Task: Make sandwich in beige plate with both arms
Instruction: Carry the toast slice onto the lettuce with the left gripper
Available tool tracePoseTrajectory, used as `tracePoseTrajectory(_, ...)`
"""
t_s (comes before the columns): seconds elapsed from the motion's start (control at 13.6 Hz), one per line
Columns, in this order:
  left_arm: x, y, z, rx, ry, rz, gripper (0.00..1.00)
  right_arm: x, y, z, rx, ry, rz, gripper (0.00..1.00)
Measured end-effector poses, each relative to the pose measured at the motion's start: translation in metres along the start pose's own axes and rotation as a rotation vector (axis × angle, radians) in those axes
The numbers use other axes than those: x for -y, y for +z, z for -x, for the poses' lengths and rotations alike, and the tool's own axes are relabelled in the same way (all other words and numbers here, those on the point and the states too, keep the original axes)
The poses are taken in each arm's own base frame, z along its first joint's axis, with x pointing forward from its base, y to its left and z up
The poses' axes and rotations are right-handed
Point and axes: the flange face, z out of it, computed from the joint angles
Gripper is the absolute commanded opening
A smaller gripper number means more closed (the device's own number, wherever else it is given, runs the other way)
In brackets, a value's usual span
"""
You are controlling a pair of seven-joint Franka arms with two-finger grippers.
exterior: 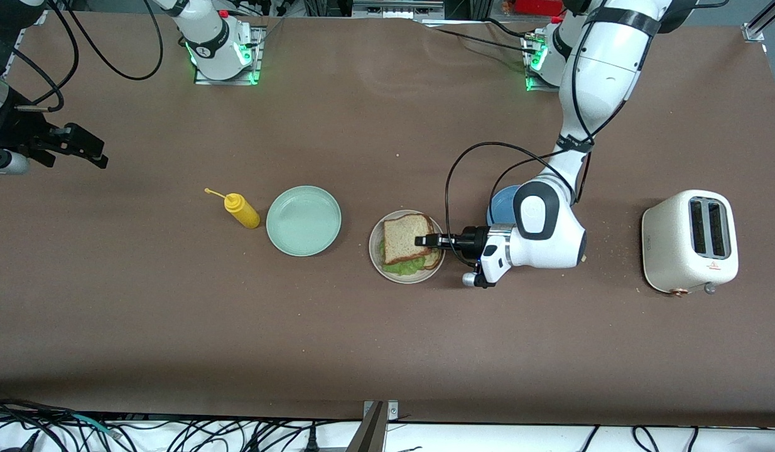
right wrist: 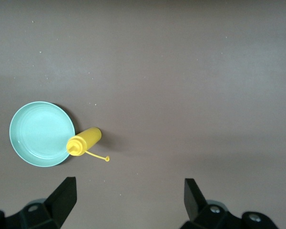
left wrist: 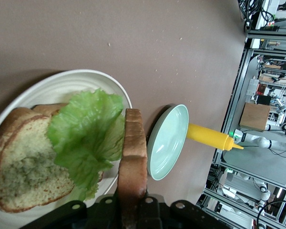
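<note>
Left gripper [exterior: 420,240] low over the beige plate [exterior: 376,254], jaws clamped on the top bread slice [left wrist: 132,167]; front view shows that slice held above lettuce [left wrist: 88,138] and bottom slice [left wrist: 24,164]. Plate mid-desk, mint plate [exterior: 303,220] at its 9 o'clock, mustard bottle [exterior: 242,210] past that. Right gripper [exterior: 80,147] waits over bare desk at its own end, jaws wide, empty.

A brown table [exterior: 387,351] carries everything. Near its middle lies the beige plate [exterior: 376,254]. Beside it, toward the right arm's end, sit a mint-green plate [exterior: 303,220] and then a yellow squeeze bottle [exterior: 242,209]. A blue plate [exterior: 502,202] rests slightly farther from the front camera, and a white toaster [exterior: 689,242] stands toward the left arm's end.
</note>
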Motion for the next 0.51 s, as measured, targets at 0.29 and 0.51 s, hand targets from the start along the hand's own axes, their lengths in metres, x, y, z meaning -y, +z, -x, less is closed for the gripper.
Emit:
tracePoseTrajectory(0.29, 0.006, 0.004, 0.000, 0.002, -0.002, -0.006, 1.00, -0.001, 0.001, -0.003, -0.006, 0.002, 0.000, 1.00)
tracePoseTrajectory(0.51, 0.010, -0.007, -0.005, -0.017, -0.006, -0.013, 1.00, -0.001, 0.000, -0.003, -0.007, 0.001, 0.000, 1.00)
